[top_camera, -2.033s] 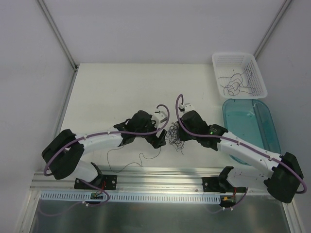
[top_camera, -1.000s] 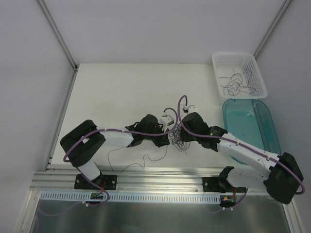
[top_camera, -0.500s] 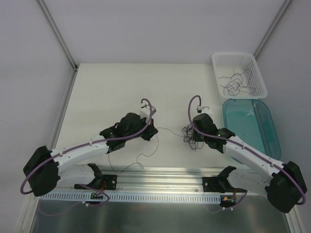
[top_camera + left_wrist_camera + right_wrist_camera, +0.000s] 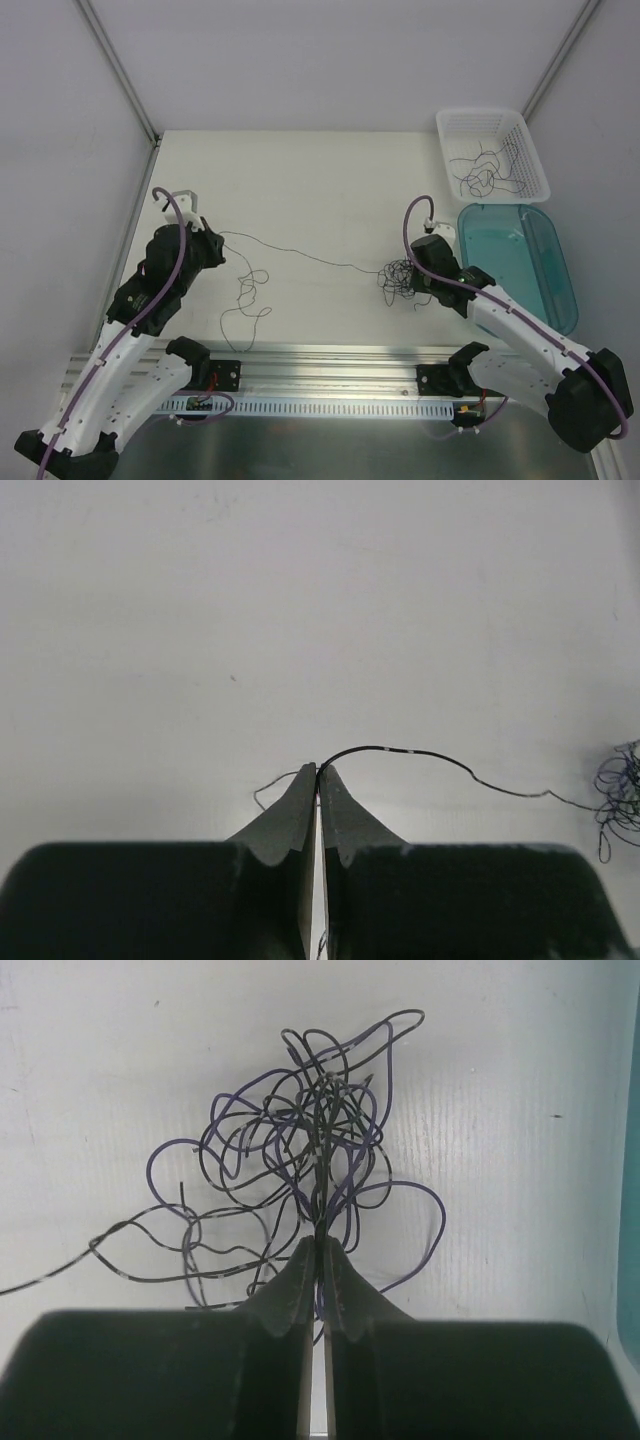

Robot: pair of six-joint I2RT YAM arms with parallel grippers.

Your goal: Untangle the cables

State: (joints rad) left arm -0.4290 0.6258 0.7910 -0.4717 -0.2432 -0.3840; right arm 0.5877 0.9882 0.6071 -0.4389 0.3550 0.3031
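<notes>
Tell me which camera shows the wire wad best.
The right wrist view: the wad looms large, loops distinct, pinched in the right gripper. The top view shows a small clump; the left wrist view, only its edge.

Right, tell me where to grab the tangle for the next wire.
Grab the wide purple loop sticking out at the right of the tangle in the right wrist view. Come from that outer side, across the wire: it lies clear of the knot, so probably only one strand gets pinched.
</notes>
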